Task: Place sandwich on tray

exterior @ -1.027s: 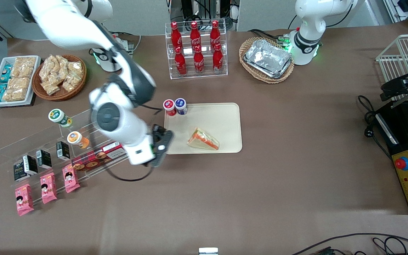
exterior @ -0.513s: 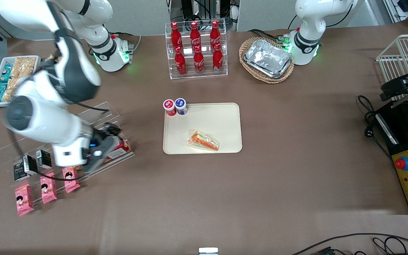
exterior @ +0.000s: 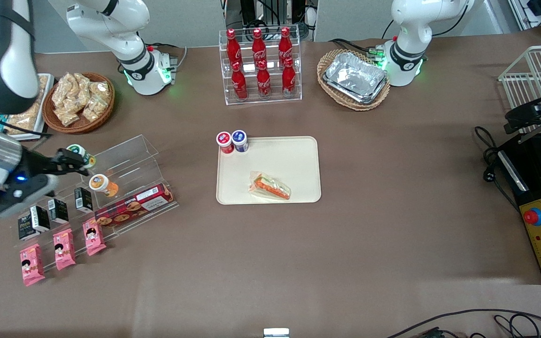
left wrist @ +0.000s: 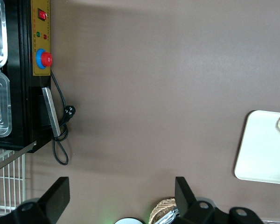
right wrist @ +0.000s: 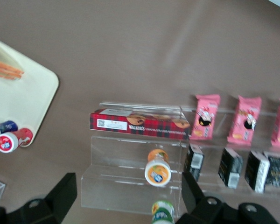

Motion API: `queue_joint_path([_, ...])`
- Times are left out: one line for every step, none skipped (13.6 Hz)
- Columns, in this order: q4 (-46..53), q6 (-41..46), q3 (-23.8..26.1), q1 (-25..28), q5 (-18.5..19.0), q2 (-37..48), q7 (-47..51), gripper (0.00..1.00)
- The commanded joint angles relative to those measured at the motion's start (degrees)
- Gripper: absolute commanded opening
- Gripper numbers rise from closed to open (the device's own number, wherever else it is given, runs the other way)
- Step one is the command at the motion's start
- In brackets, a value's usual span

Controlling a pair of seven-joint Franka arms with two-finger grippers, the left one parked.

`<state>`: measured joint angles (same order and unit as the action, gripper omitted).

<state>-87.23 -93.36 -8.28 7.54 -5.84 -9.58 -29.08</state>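
The gripper (exterior: pixel 71 163) is hanging wide open and empty over the clear acrylic shelf (exterior: pixel 125 162), well apart from the sandwich (exterior: pixel 270 186) lying on the tray (exterior: pixel 294 159). Only risk I'm seeing: dipping and knocking the orange-capped bottle (exterior: pixel 103 184) just beside it.

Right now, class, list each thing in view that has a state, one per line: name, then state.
sandwich: wrapped, lying flat on the tray, nothing gripping it.
tray: flat on the table, holding the sandwich; two small capped jars stand at its corner.
gripper: jaws open, empty, raised above the clear acrylic stand, toward the working arm's end of the table.
red biscuit box: lying on the stand's low step.
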Motion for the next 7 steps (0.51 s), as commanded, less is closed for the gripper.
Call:
queue_joint_path([-1.1, 1.7, -2.2, 0.6, -1.3, 3.9, 10.2, 1.00])
queue_joint_path([-1.1, 2.5, -2.1, 0.7, -1.0, 4.8, 14.4, 1.00])
queue_joint_path([-1.1, 3.3, -2.2, 0.6, -0.8, 5.7, 17.0, 1.00])
queue_joint_path([-1.0, 4.4, -2.3, 0.6, -0.6, 6.4, 17.4, 1.00])
queue_joint_path([-0.8, 5.1, -2.4, 0.4, -0.1, 6.4, 17.0, 1.00])
queue_joint_path([-0.8, 5.8, -2.4, 0.2, 0.1, 6.4, 17.0, 1.00])
queue_joint_path([-0.7, 5.9, -3.6, 0.3, 0.0, 6.4, 17.0, 1.00])
